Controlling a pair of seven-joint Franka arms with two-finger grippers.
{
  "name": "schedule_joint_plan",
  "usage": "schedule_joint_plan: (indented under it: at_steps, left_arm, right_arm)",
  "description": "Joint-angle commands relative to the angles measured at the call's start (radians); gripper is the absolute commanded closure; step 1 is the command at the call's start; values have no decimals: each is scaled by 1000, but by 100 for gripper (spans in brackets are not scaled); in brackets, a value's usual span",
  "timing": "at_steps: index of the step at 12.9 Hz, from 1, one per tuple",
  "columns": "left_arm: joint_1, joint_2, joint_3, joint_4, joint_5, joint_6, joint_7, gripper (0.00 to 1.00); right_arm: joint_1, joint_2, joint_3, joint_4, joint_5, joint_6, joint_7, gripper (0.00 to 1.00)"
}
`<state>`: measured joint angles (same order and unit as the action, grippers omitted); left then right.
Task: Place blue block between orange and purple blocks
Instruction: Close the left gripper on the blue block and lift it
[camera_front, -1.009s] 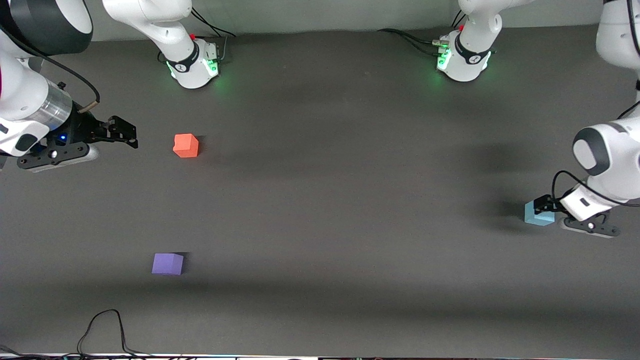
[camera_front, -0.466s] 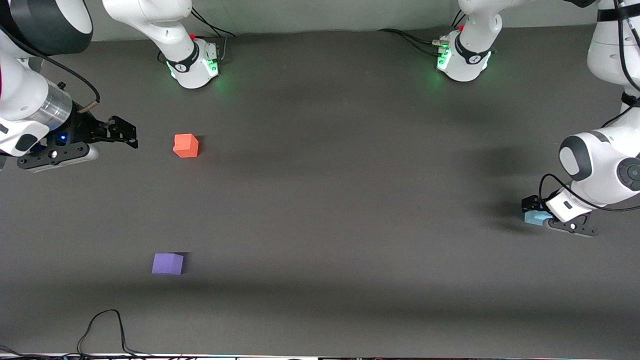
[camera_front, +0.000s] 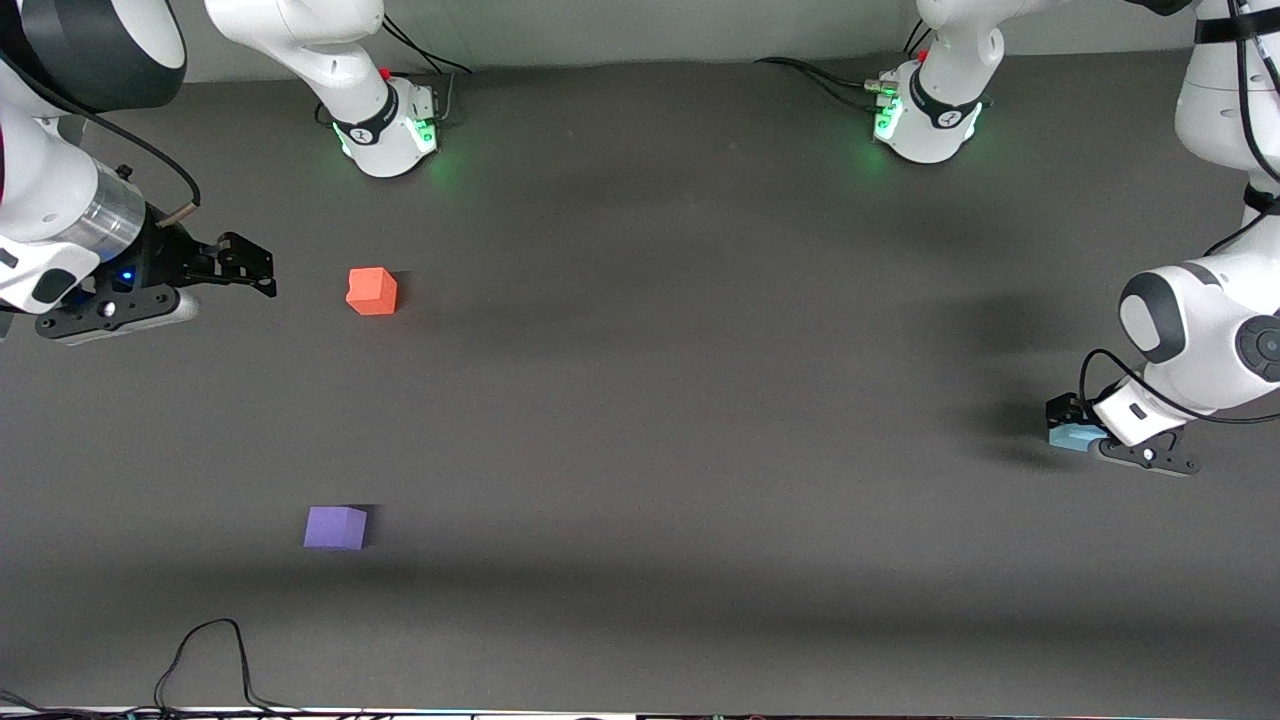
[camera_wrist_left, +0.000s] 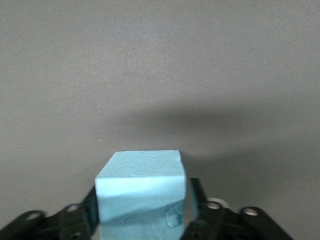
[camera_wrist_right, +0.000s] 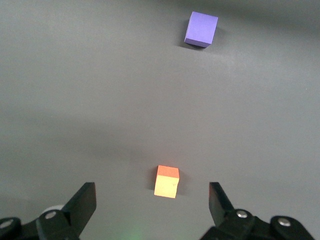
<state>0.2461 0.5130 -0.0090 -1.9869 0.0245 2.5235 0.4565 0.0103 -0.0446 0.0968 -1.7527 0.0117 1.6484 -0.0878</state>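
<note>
where the left gripper (camera_front: 1072, 428) sits low at the left arm's end of the bench, the blue block (camera_wrist_left: 141, 192) is between its two fingers (camera_wrist_left: 80, 215), which are closing towards the cube's opposite sides in the left wrist view, a finger on each flank but not yet pressing on it. in the front view only a sliver of the blue block (camera_front: 1068, 436) shows under the black fingers and the white wrist, and it is down low, near the bench's edge at the left arm's end, about midway between the robots' edge and the front camera's edge. whether the cube is resting on the bench or just lifted cannot be told.

the right gripper (camera_front: 248, 268) hangs above the bench at the right arm's end, its fingers (camera_wrist_right: 82, 202) spread wide with nothing between them; this arm waits. the orange block (camera_front: 372, 291) lies on the bench near that gripper, toward the robots' edge. the purple block (camera_front: 335, 527) lies well apart from the orange one, nearer to the front camera, roughly in line with it. both lie well apart from the blue block, toward the right arm's end of the dark grey bench (camera_front: 680, 400). a black cable (camera_front: 205, 655) loops at the front camera's edge.
</note>
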Motion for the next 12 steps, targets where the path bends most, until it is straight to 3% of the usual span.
schedule_joint_plan:
  at_steps: [1,5,12]
  left_arm:
    - [7,4,-2,10,-6,3,18,51]
    - [7,-16,-2,68,-8,-70,10,51]
    - [-10,-139,-9,399,-6,-615,-102,50]
  right_arm:
    - [10,5,-2,9,-10,-4,22,0]
    - [11,8,-2,9,-15,-2,22,0]
    - [11,8,3,9,-16,-2,22,0]
